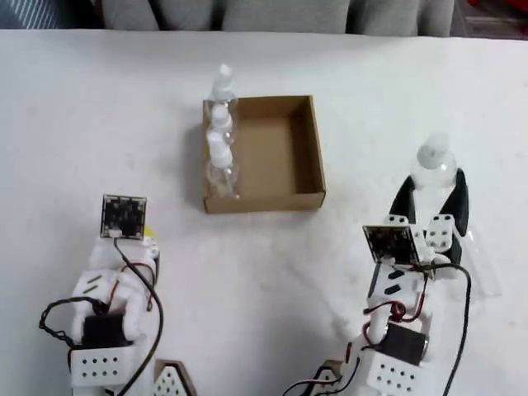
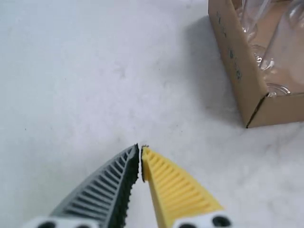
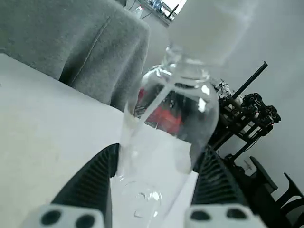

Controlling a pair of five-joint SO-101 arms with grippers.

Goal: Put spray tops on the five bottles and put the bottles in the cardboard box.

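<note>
Between the fingers of the right pincer (image 3: 156,153) sits a clear bottle (image 3: 171,109), roughly upright, w/ its white spray top (image 3: 209,28) already on and above the fingers. The dip tube (image 3: 154,102) shows through the wall. The pincer is pinching the bottle low on the body, one finger each side. Can't tell if the base rests on the worktop (image 1: 74,107) or is lifted.

Handling, my read: empty thin plastic, so very light, smooth and prob. slippery. The walls will likely dent under a hard squeeze, and a loose one lets it twist or slide. Best hold is mid-body, where the sides run straight. Avoid the top, which may pop or turn, and the rounded shoulder, where the fingers could ride off.

The cardboard box (image 1: 264,200) lies ahead of this pincer, off toward the other arm. Bottles w/ tops (image 1: 221,140) are packed along the box's far side, leaving free floor on the near side.

The left pincer (image 2: 140,149) is pressed together on nothing, low over bare worktop, w/ a box corner ahead and to one side of it.
</note>
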